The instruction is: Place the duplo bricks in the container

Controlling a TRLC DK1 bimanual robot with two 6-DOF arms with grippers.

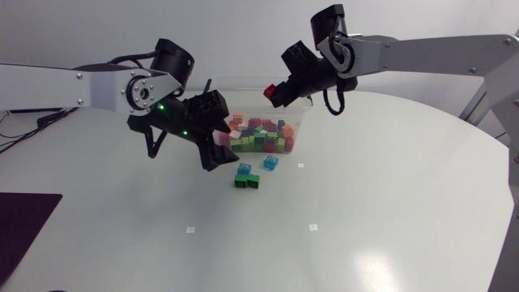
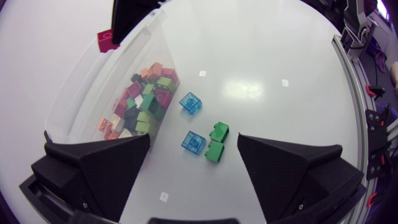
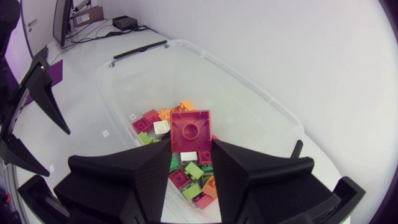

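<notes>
A clear plastic container at the back of the table holds several coloured duplo bricks. My right gripper hangs over the container's right end, shut on a red brick, which shows directly above the pile in the right wrist view. My left gripper hovers at the container's near left end, open with nothing in it. On the table just in front of the container lie two translucent blue bricks and a green pair, below and ahead of the left fingers.
The container's black handles are at its left and right ends. Small white marks dot the white table. A dark mat lies at the table's left front edge.
</notes>
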